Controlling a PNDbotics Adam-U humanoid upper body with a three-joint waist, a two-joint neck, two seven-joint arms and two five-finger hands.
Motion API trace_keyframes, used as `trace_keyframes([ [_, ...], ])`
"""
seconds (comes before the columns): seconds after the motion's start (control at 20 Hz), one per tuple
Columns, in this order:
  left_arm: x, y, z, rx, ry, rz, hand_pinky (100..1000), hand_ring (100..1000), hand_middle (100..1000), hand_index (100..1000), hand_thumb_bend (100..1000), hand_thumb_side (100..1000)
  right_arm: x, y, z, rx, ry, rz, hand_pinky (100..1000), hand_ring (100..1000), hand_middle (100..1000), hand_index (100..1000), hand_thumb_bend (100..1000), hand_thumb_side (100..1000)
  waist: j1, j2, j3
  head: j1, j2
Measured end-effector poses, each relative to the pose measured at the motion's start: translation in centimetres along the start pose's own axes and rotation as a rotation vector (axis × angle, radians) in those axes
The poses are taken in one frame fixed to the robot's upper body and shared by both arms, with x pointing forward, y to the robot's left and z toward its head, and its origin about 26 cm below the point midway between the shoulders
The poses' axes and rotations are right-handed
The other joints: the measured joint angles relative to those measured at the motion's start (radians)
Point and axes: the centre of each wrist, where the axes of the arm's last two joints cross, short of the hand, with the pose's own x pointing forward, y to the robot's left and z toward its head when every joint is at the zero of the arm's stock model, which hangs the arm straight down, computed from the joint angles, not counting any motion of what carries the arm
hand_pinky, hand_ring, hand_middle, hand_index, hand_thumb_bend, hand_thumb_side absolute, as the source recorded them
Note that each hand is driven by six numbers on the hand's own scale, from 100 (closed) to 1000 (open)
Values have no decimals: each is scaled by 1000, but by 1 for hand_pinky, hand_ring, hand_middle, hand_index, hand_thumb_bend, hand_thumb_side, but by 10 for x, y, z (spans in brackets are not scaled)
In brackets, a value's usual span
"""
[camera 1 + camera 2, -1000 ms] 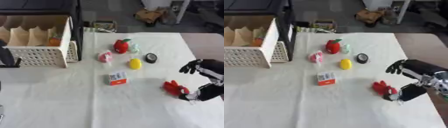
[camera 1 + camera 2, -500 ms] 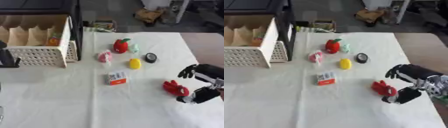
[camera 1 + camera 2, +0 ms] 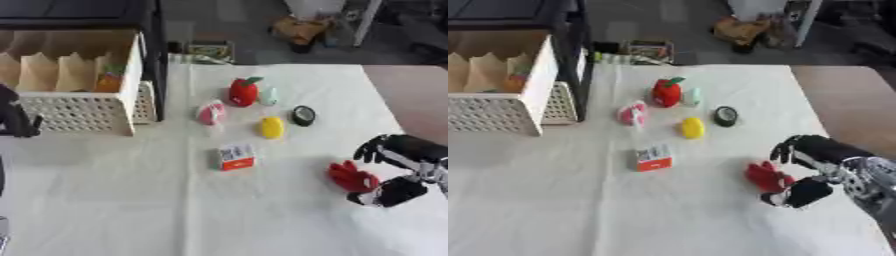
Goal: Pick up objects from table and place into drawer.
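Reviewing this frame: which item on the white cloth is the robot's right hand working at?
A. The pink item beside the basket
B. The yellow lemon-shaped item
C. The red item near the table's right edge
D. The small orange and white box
C: the right hand has its fingers and thumb curved around the red item at the right side of the table, far from the other objects.
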Motion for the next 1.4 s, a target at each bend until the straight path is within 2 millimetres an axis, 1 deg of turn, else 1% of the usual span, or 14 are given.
trace_keyframes([
  [0.3, 0, -1, 0, -6, 2, 2, 225, 231, 427, 795, 100, 672, -8, 7, -7, -3, 42, -7, 742, 725, 680, 819, 491, 511, 0, 7, 5, -2, -1],
  [0.5, -1, -2, 1, -9, 3, 6, 225, 231, 427, 794, 100, 672, -9, 9, -10, -2, 46, -15, 734, 717, 669, 811, 475, 496, 0, 9, 8, -2, -1],
  [0.6, -1, -3, 1, -12, 3, 6, 226, 231, 428, 794, 100, 672, -9, 8, -10, -3, 47, -15, 720, 699, 651, 800, 472, 479, -1, 9, 9, -3, -1],
  [0.8, -1, -3, 1, -18, 5, 5, 225, 230, 428, 793, 100, 672, -9, 8, -10, -5, 43, -18, 662, 620, 596, 755, 490, 430, -2, 11, 10, -4, -1],
  [0.9, -1, -4, 1, -20, 7, 5, 226, 230, 428, 792, 100, 672, -9, 7, -10, -10, 37, -22, 633, 593, 586, 737, 474, 395, -3, 11, 11, -4, -1],
  [1.0, -1, -4, 1, -20, 9, 7, 225, 230, 428, 792, 100, 672, -8, 6, -11, -16, 33, -30, 618, 583, 581, 729, 471, 379, -3, 11, 11, -4, -1],
  [1.25, -1, -5, 2, -20, 12, 10, 226, 230, 428, 789, 100, 672, -7, 6, -12, -27, 30, -52, 550, 530, 535, 677, 423, 327, -4, 12, 12, -4, -5],
  [1.4, -1, -5, 2, -20, 15, 10, 226, 230, 428, 785, 100, 672, -6, 7, -12, -30, 31, -67, 525, 515, 523, 661, 391, 306, -4, 12, 12, -4, -5],
])
